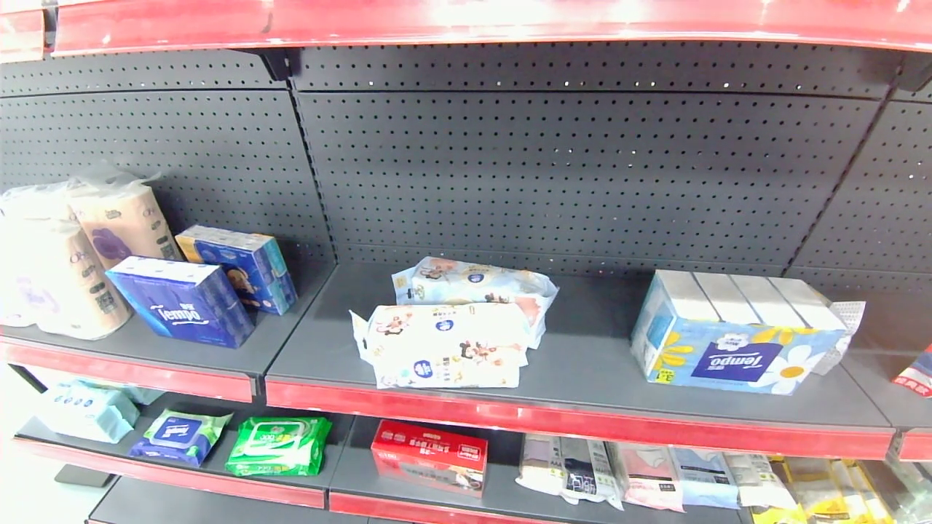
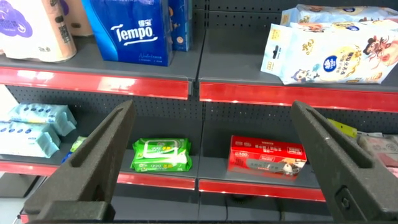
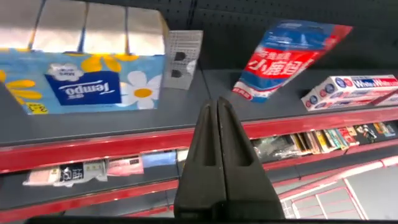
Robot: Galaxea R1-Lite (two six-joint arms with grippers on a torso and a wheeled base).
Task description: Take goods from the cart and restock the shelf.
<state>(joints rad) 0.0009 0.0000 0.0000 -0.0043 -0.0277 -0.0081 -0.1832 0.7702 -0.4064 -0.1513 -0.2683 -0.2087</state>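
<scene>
Closest in, the left gripper (image 2: pixel 212 104) stands released, its dark fingers (image 2: pixel 99 162) spread wide with nothing between them. Beyond the gap, on a lower board of the shelf (image 2: pixel 255 93), lie green wipes (image 2: pixel 160 155) toward its left finger and a red box (image 2: pixel 267 157) toward its right finger, apart from each other. One board higher than this gripper, two cartoon packs (image 2: pixel 329 53) sit one behind the other, the front one at the red edge. A blue pack (image 2: pixel 127 31) stands upright on the neighbouring board.

The right gripper (image 3: pixel 216 109) is clenched, its two fingers pressed flat together and holding nothing. Ahead of it and to its left, a flowered pack (image 3: pixel 81 87) rests near the shelf's front edge. Ahead and to its right a red-blue bag (image 3: pixel 289 59) leans tilted, with a long box (image 3: pixel 348 90) just beside it.

From the head view, the cartoon packs (image 1: pixel 444 342) and the flowered pack (image 1: pixel 735 335) lie well apart on the same board.
</scene>
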